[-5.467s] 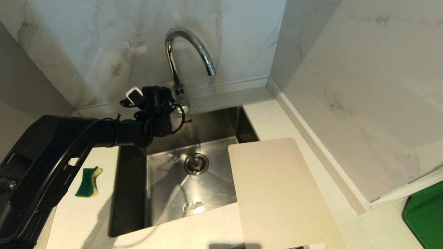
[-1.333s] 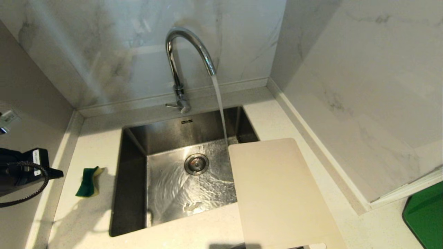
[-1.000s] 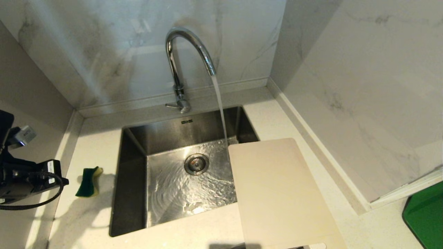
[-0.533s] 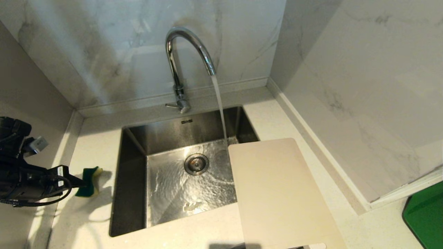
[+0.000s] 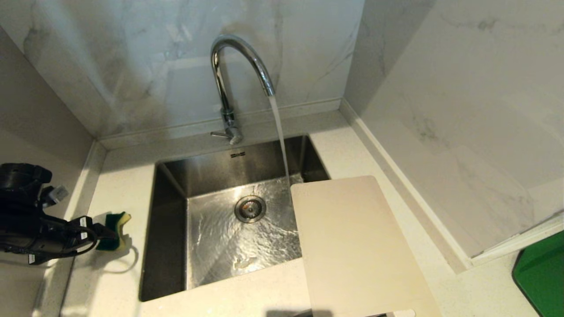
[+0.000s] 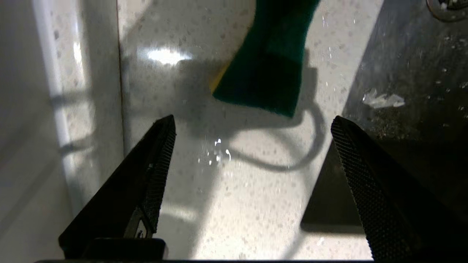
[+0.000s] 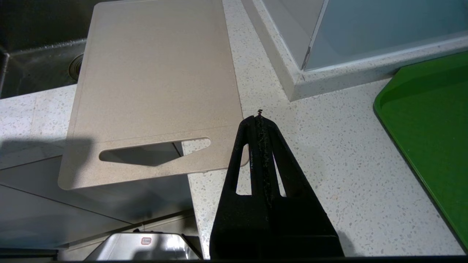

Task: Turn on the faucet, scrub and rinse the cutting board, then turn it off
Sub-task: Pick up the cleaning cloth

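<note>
The chrome faucet (image 5: 240, 66) runs, its stream (image 5: 280, 136) falling into the sink just beside the far end of the cutting board. The cream-white cutting board (image 5: 357, 246) lies flat, partly over the sink's right side and partly on the counter; its handle slot end (image 7: 153, 84) overhangs the counter's front edge. My left gripper (image 5: 103, 231) is open and low over the counter left of the sink, its tips right next to a green-yellow sponge (image 5: 118, 224). In the left wrist view the sponge (image 6: 270, 54) lies just beyond the open gripper (image 6: 253, 120), untouched. My right gripper (image 7: 259, 117) is shut and empty near the board's handle corner.
The steel sink (image 5: 172, 185) holds rippling water around the drain (image 5: 250, 208). The faucet's thin lever (image 5: 219, 134) points left. Marble walls close in behind and on the right. A green tray (image 5: 542, 273) sits on the counter at the far right.
The left arm left the faucet lever and water now flows. Over the last second the left gripper moved right along the counter to the sponge and opened. The right arm stayed still.
</note>
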